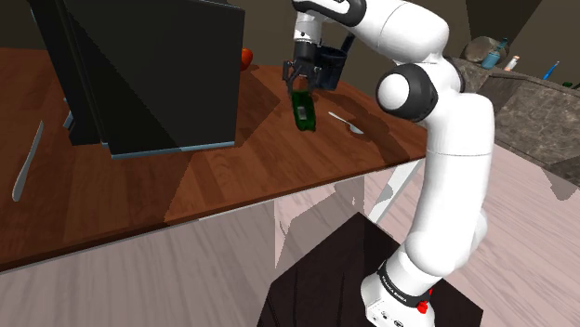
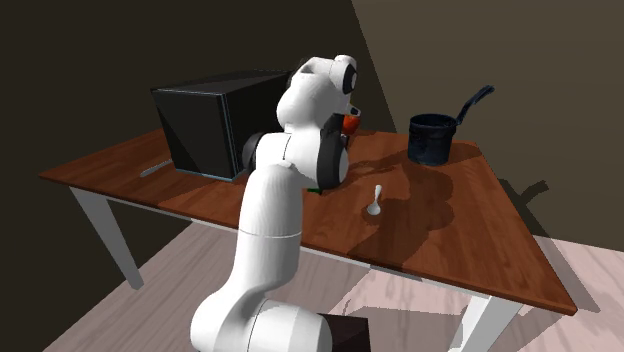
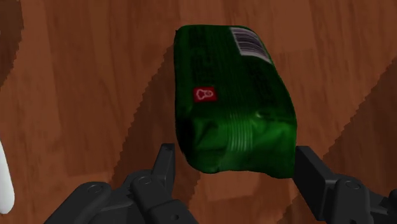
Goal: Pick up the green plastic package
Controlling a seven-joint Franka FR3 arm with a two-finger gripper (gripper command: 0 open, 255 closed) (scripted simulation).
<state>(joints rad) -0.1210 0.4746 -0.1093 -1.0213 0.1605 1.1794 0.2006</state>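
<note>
The green package [image 3: 232, 102] is a glossy, crinkled pouch with a barcode at its far end and a small red mark on its face. In the wrist view a black finger stands on each side of its near, crimped end. The jaws are open around the package, not yet closed on it.

In the shoulder view the package [image 1: 303, 110] lies below the hand, on the wooden desk [image 1: 232, 176]. It is just to the right of the big black box [image 1: 149, 74], and a spoon [image 1: 349, 124] lies on the desk near it on the right. A dark pot [image 2: 432, 137] stands farther back.

The step in hand looks like the approach. A grip here would take one end only, so the long body is likely to swing, and the slick film may slide between the jaws. It is best to close with a firm, even squeeze and then rise straight up, slowly, without twisting the wrist. The path should stay off the box's face on the left and should not drift back toward the pot. If the crimped end begins to creep out, the sound course is to stop, set the pouch flat and take it again nearer its middle.
</note>
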